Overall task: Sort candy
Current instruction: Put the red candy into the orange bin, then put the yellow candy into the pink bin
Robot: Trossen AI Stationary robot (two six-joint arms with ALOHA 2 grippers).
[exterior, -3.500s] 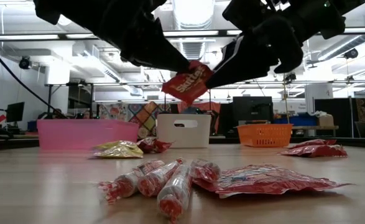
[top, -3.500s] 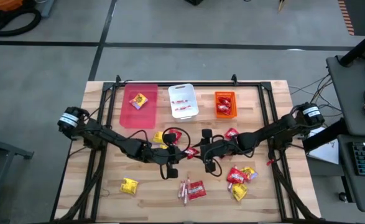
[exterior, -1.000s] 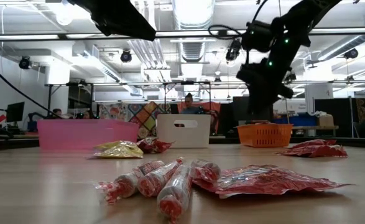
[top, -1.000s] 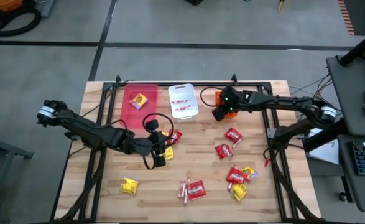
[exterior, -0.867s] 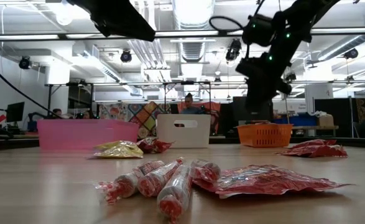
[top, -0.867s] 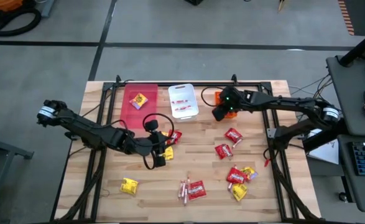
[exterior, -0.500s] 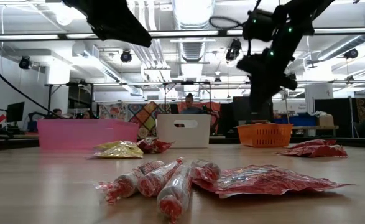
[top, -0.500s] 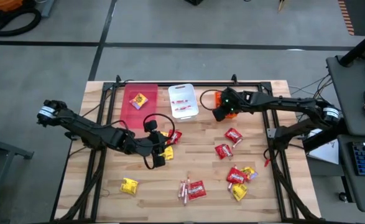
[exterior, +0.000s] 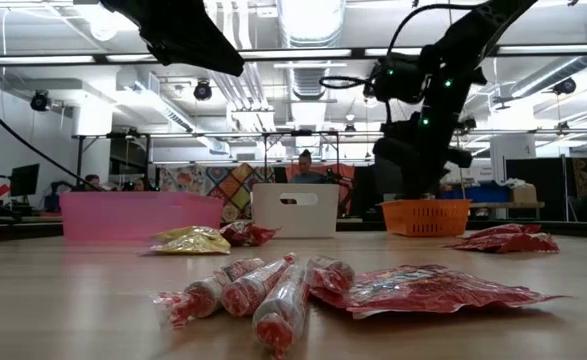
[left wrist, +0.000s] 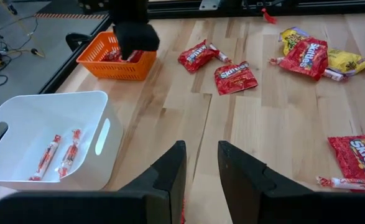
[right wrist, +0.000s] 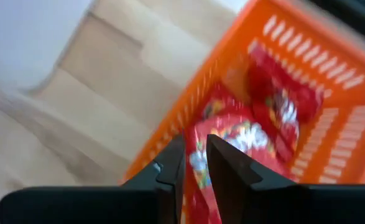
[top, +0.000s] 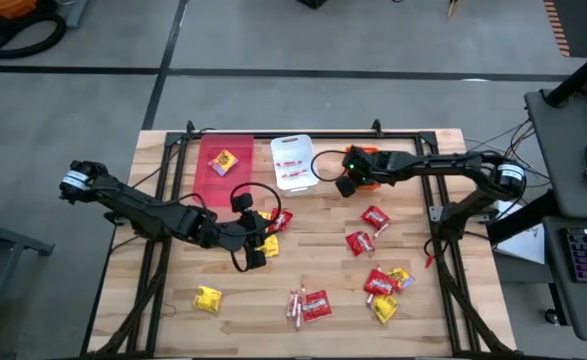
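Overhead, a wooden worktop (top: 173,310) carries three bins at twelve o'clock: pink (top: 224,166), white (top: 295,163), orange (top: 363,166). The candy lies loose toward six o'clock: red packets (top: 373,218), yellow packets (top: 207,298) and a bundle of thin sticks (top: 298,303), whose long axis runs twelve to six. Some candy already sits in each bin.

The right tool (top: 347,183) hangs at the orange bin's nine o'clock edge; its wrist camera shows only a narrow gap between the fingers, nothing between them, and red packets (right wrist: 269,99) in the bin below. The drop looks finished, so it should lift clear of the rim before swinging back toward the loose reds.

The left tool (top: 257,252) waits mid-worktop by a yellow packet (top: 269,246), its fingers (left wrist: 170,174) slightly apart; I cannot tell whether they grip anything.
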